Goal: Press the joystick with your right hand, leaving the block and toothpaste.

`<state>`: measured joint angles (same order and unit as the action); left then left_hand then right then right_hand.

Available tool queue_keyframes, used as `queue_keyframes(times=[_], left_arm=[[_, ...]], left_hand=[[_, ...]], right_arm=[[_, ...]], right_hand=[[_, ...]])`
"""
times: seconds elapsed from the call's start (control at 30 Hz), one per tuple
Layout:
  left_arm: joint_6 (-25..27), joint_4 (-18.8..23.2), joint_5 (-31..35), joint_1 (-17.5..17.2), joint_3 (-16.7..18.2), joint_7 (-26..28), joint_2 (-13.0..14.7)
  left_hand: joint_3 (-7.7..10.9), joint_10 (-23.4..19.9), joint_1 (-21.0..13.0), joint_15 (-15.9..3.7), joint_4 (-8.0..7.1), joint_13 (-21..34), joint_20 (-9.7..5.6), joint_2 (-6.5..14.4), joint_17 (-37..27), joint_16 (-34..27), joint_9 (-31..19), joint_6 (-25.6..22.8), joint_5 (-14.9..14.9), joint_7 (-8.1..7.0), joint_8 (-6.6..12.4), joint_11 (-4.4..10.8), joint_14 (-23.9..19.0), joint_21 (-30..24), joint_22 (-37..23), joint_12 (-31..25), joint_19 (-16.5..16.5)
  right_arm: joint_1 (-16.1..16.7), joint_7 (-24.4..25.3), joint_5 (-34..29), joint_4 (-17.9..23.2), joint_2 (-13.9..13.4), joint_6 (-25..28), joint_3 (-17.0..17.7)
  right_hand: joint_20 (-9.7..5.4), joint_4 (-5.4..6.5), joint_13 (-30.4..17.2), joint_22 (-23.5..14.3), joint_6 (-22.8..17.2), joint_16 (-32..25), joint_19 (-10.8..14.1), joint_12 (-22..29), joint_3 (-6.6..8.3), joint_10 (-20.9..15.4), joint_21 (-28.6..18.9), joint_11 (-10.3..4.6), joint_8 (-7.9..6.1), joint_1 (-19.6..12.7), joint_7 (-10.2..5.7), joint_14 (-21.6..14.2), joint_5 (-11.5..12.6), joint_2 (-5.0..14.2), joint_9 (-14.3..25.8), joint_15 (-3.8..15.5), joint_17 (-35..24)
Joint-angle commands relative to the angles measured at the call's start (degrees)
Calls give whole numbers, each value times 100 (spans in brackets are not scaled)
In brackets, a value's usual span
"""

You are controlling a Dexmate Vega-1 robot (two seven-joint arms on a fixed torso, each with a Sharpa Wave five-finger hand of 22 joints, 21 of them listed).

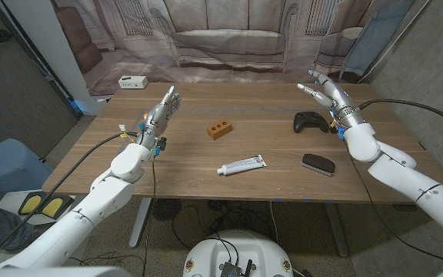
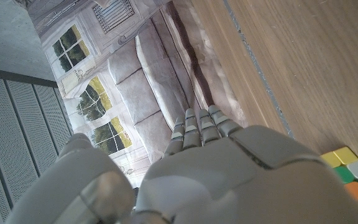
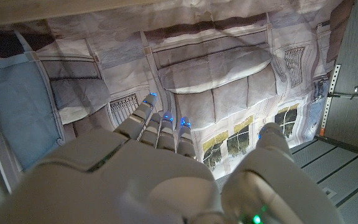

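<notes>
Nearest the robot on the wooden table (image 1: 191, 165), the white toothpaste tube (image 1: 241, 165) lies at centre front, long axis running roughly from 8 o'clock to 2 o'clock. It carries dark print that is too small to read. A black oblong pad with a pale edge (image 1: 318, 164) lies at 3 o'clock from the tube. Further out, the orange-brown rectangular block with three holes (image 1: 219, 130) sits near table centre.

The black game-controller joystick (image 1: 311, 121) rests on the right half. The right hand (image 1: 326, 94) hovers just beyond it: the joystick lies at about 7 o'clock from that hand, close by. The fingers are spread, pointing toward 10 o'clock, and hold nothing. The coming press likely calls for a short draw back toward the robot and down.

The left hand (image 1: 162, 112) stands well apart at 9 o'clock from the block, fingers extended toward 1 o'clock, empty. The right hand is clearly nearer the joystick.

No brand or label is legible.
</notes>
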<state>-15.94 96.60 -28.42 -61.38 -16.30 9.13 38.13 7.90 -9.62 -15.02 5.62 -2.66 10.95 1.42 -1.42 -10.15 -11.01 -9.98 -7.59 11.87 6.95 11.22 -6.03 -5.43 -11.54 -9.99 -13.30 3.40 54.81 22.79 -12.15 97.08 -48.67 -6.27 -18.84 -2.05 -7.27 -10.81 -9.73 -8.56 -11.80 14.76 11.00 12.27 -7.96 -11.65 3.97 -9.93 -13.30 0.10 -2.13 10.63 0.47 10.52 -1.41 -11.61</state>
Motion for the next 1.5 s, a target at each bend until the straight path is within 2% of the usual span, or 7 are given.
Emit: queue_keyframes(times=[0.03,0.43,0.9,1.07,1.23,1.4,1.5], left_arm=[[3,-15,7,3,-2,-4,-13],[-1,-57,-12,1,2,5,-33],[24,-121,-43,72,-35,-50,-56],[32,-133,-53,85,-46,-57,-62],[52,-110,-44,67,-39,-17,-57],[68,-101,-45,65,-41,-12,-50],[86,-90,-38,65,-44,3,-48]], left_hand=[[11,-63,-7,-9,50,18,33,52,-19,9,-23,-35,-16,-12,-12,19,-36,10,-23,31,8],[10,-67,-9,-15,57,18,35,64,-19,9,-24,-79,-20,-21,-3,17,-44,11,-24,38,11],[10,-70,-13,-9,65,18,30,77,-19,11,-24,-99,-24,-25,-6,12,-49,14,-24,46,10],[9,-74,-14,-4,68,19,34,83,-19,13,-24,-107,-26,-18,-7,6,-46,16,-24,48,6],[8,-78,-15,-2,72,19,38,87,-19,13,-25,-108,-27,-19,-10,7,-49,17,-25,49,5],[8,-80,-16,-5,75,19,43,92,-19,14,-25,-118,-29,-22,-9,4,-49,19,-25,52,3],[7,-72,-17,-2,78,19,46,95,-19,15,-25,-124,-30,-29,-10,13,-48,19,-25,58,3]], right_arm=[[-171,-72,-412,160,-124,591,-189],[-395,-387,-570,219,-252,1042,-413],[-486,-577,-685,325,-424,1370,-542],[-506,-656,-665,355,-455,1470,-564],[-564,-757,-691,356,-479,1560,-630],[-637,-842,-696,327,-477,1614,-692],[-686,-912,-675,305,-476,1618,-727]], right_hand=[[-20,-16,-6,-12,12,8,-10,-19,-20,27,15,10,-17,-49,27,30,1,30,16,10,-18],[-23,0,-6,-12,-6,15,-53,-18,-29,61,39,3,-53,-25,49,64,-2,54,16,22,-26],[-48,4,-5,-13,-7,19,-82,-20,-34,96,53,-16,-71,-18,48,88,-5,70,15,28,-28],[-48,5,-6,-13,-65,24,-107,-26,-37,135,63,-100,-100,-14,15,109,-7,80,15,37,-29],[-48,6,-5,-13,-121,42,-183,-30,-39,171,88,-123,-122,-9,-31,167,-8,90,16,43,-29],[-86,6,-5,-15,-342,104,-354,-51,-49,310,125,-125,-185,2,-55,395,-12,106,18,73,-26],[-58,8,-5,-16,-361,123,-440,-67,-55,414,135,-79,-178,11,-64,503,-15,112,18,76,-24]])
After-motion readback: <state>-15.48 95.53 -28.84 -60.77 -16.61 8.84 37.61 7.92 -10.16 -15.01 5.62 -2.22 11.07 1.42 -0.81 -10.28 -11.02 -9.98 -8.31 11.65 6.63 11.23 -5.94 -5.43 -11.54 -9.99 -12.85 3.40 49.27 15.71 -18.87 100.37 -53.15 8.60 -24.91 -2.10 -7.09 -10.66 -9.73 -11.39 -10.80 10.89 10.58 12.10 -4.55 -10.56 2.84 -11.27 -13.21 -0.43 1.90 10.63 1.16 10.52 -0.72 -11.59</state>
